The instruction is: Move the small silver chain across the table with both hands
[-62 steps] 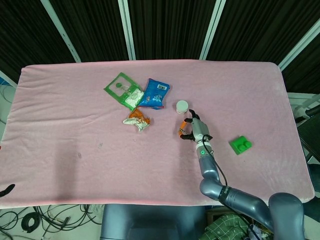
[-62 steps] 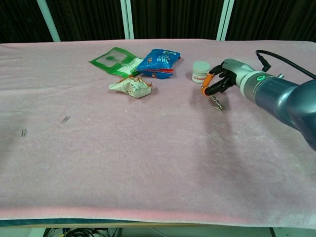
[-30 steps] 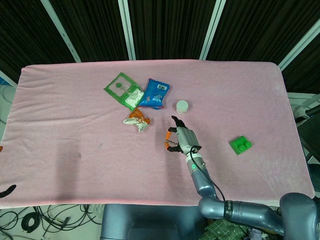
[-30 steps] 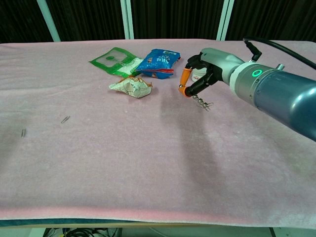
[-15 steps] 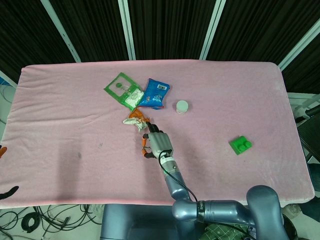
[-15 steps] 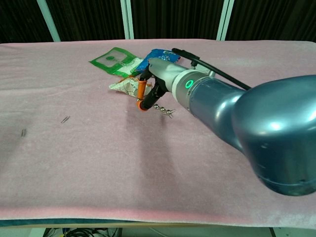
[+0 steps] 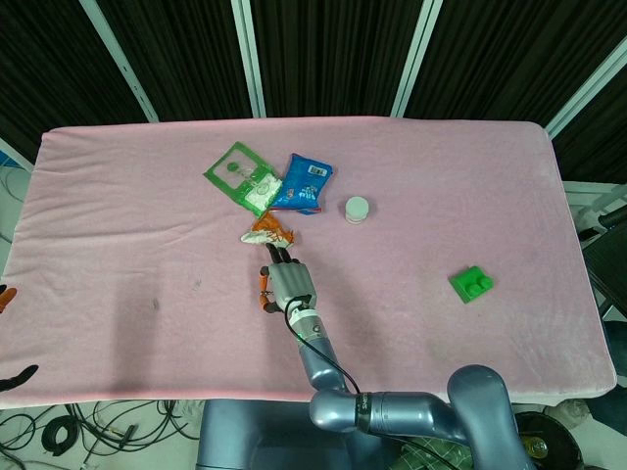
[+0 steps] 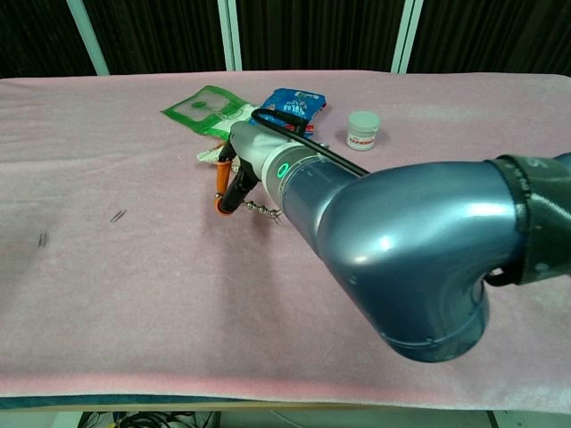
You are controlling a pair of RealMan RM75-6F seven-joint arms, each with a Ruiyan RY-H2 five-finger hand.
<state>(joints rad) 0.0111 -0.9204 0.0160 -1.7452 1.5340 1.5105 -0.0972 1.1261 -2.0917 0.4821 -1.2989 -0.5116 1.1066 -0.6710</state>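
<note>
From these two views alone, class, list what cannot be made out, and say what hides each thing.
- Crumpled wrapper, chest view: mostly hidden behind the right hand and arm.
- Silver chain, chest view: small and thin; links unreadable. In the head view the hand covers it.
- Left hand, head view: only a sliver at the left edge; its pose is unclear.
- Two small dark bits on the cloth, chest view: too small to identify.
</note>
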